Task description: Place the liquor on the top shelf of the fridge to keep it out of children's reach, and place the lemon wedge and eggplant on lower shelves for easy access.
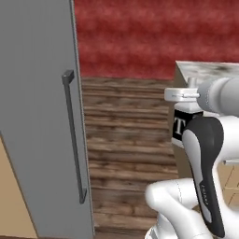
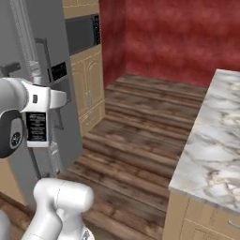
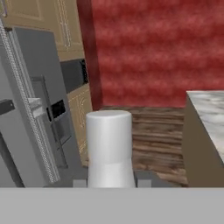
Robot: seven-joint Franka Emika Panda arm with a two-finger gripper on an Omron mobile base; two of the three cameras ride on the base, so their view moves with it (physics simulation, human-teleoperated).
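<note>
Nearest you, at bottom centre of the hand view, the liquor (image 3: 109, 148) stands pale cap up, clamped in the gripper (image 3: 109, 183); judge it rigid, slick, breakable glass, so keep hold on the neck above its square body beside the fridge (image 1: 42, 116).

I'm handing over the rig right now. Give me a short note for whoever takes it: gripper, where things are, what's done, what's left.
Gripper: shut on the liquor, its pale cap up close in the hand view, black label showing in the left base view.
Fridge: grey door with the dark bar handle stands to the arm's left; no shelves in sight.
Done: liquor picked up.
Left: set it on the top shelf, then place the lemon wedge and eggplant lower.
</note>
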